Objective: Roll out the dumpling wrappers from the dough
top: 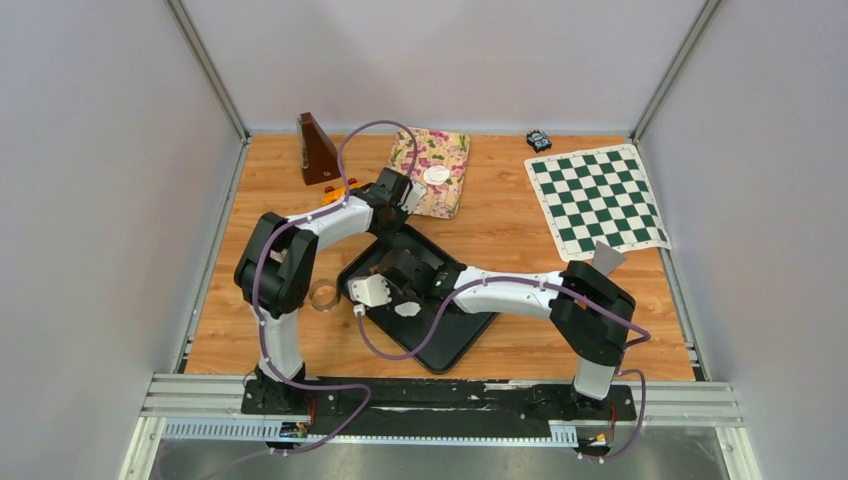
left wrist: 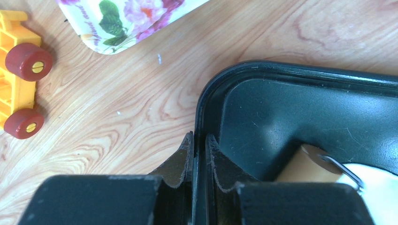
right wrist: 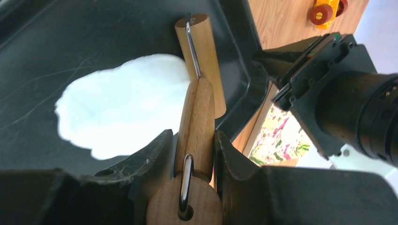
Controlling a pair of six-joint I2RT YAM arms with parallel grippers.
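Observation:
A flattened white dough sheet (right wrist: 117,110) lies in the black tray (right wrist: 56,42). My right gripper (right wrist: 192,136) is shut on the wooden handle of a small roller (right wrist: 199,112). The roller's drum (right wrist: 202,56) rests at the dough's back left edge, close to the tray wall. My left gripper (left wrist: 199,137) is shut on the tray's rim (left wrist: 206,89) at its far left corner, and it also shows in the right wrist view (right wrist: 281,70). One round white dumpling wrapper (top: 436,175) sits on the floral plate (top: 450,195) behind the tray.
A clear ring cutter (top: 323,296) lies left of the tray. A brown metronome (top: 318,150) and a yellow toy car (left wrist: 19,79) stand at the back left. At the back right are a green chessboard mat (top: 597,200) and a small black object (top: 539,139).

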